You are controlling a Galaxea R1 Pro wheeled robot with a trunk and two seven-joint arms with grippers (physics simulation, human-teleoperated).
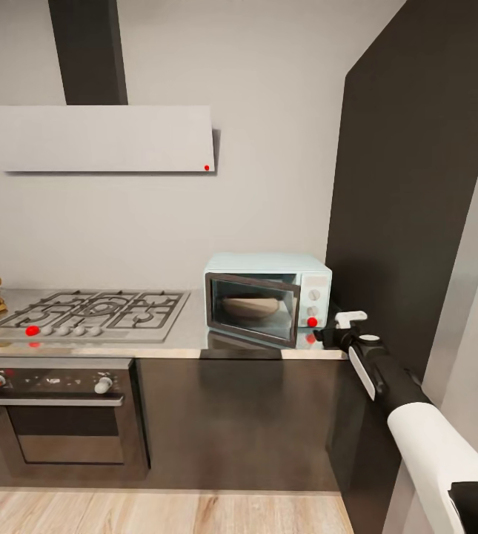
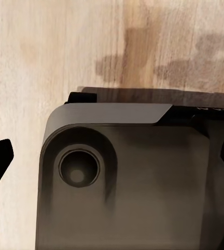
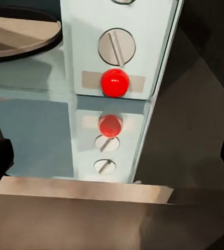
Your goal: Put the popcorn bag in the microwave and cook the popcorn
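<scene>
The popcorn bag [image 1: 250, 305] is sitting inside the microwave [image 1: 267, 297], whose door is standing slightly ajar on the table [image 1: 187, 337]; my right claw [image 1: 342, 330] is hovering just beside its red light [image 3: 114, 82], fingers spread wide and gripping nothing; my left claw's [image 2: 112, 156] fingertips are parted, holding nothing, over the wood floor [image 2: 49, 47].

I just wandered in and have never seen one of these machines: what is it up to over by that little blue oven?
The robot is working at the microwave on the steel countertop. Its door hangs partly open, and the popcorn bag already sits inside. The right gripper is stretched out, fingers spread, just in front of the red light on the control panel, below a knob. Nothing is being held. The hob beside it is untouched.
</scene>
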